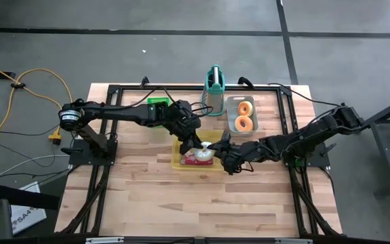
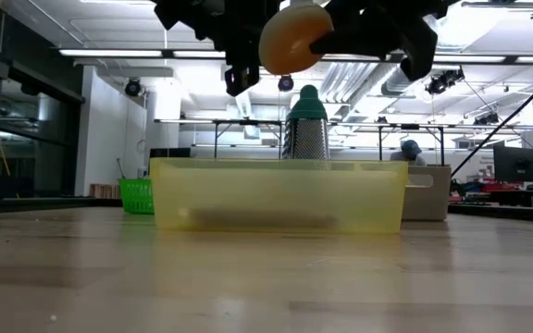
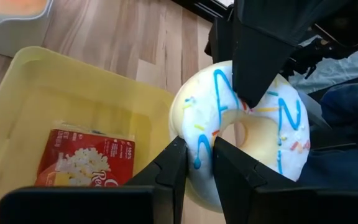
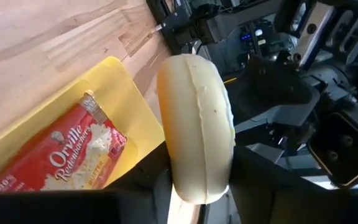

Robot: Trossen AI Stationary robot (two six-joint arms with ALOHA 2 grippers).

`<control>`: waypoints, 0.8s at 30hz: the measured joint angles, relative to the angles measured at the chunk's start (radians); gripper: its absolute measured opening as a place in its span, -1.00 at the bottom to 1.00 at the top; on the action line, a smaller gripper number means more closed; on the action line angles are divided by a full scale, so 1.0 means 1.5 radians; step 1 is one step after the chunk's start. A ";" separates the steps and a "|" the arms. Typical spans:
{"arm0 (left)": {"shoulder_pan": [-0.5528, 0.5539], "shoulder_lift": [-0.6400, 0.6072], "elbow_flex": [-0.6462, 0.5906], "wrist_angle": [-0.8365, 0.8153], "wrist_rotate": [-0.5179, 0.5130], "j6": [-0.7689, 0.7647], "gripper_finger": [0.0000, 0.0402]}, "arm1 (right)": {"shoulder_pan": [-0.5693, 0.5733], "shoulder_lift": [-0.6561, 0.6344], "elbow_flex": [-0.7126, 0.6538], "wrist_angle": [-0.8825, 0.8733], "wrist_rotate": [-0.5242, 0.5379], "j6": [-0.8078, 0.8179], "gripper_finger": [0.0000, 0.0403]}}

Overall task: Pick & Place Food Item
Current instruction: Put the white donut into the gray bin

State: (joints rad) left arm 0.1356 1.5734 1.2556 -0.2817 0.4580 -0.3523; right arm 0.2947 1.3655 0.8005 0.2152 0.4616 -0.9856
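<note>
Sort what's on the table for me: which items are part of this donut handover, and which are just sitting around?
In the job:
- white iced donut, held over the bin
- left gripper, shut on the donut's rim
- right gripper, closing on the donut
- yellow bin

Lying about:
- popcorn packet in the bin
- tray of two orange donuts
- grater
- green basket

A green-handled grater [image 1: 214,88] stands beside a grey tray [image 1: 233,102]; a green basket [image 1: 158,104] sits apart.
</note>
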 joint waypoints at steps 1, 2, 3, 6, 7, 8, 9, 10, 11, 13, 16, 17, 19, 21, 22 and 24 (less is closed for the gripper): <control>0.001 0.000 0.000 0.000 0.000 0.000 -0.67 | 0.000 0.000 0.000 0.000 0.000 0.010 -0.39; 0.001 0.000 0.000 0.000 0.000 0.002 -0.67 | 0.000 0.000 0.000 -0.001 0.000 0.018 -0.41; 0.001 0.000 0.000 0.000 0.000 0.003 -0.67 | 0.000 0.000 0.000 -0.001 0.000 0.027 -0.43; 0.001 0.000 0.000 -0.001 0.000 0.003 -0.67 | 0.000 0.000 0.000 -0.003 0.000 0.031 -0.49; 0.001 0.000 0.000 -0.001 0.000 0.003 -0.67 | 0.000 0.000 0.000 -0.003 0.000 0.031 -0.51; 0.001 0.000 0.000 -0.001 0.000 0.003 -0.67 | 0.000 0.000 0.000 -0.004 0.000 0.031 -0.53; 0.001 0.000 0.000 -0.001 0.000 0.003 -0.67 | 0.000 0.000 0.000 -0.004 0.000 0.031 -0.55; 0.001 -0.001 0.000 -0.001 -0.001 0.003 -0.67 | 0.000 0.000 0.000 -0.004 0.000 0.031 -0.56; 0.001 -0.001 0.000 -0.001 -0.001 0.008 -0.67 | 0.000 0.000 0.000 -0.004 0.000 0.031 -0.58; 0.001 -0.001 0.000 -0.001 -0.004 0.030 -0.67 | 0.000 0.000 0.000 -0.004 0.000 0.031 -0.61; 0.001 -0.001 0.000 0.001 -0.011 0.045 -0.67 | 0.000 0.000 0.000 -0.004 0.000 0.031 -0.64; 0.001 -0.001 0.000 0.002 -0.010 0.046 -0.67 | 0.000 0.000 0.000 -0.004 0.000 0.031 -0.65; 0.001 -0.001 -0.001 0.006 -0.006 0.059 -0.65 | 0.000 0.000 0.000 -0.004 0.000 0.031 -0.65; 0.001 -0.001 -0.001 0.009 -0.003 0.065 -0.61 | 0.000 0.000 0.000 -0.004 0.000 0.032 -0.65; 0.001 -0.001 -0.001 0.011 0.003 0.065 -0.58 | 0.000 0.000 0.000 -0.004 -0.001 0.032 -0.65; 0.003 -0.001 -0.001 0.017 0.011 0.065 -0.50 | 0.000 0.000 0.000 -0.005 -0.001 0.032 -0.65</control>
State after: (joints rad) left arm 0.1399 1.5726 1.2545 -0.2569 0.4748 -0.2546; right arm 0.2947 1.3655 0.8002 0.2079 0.4606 -0.9373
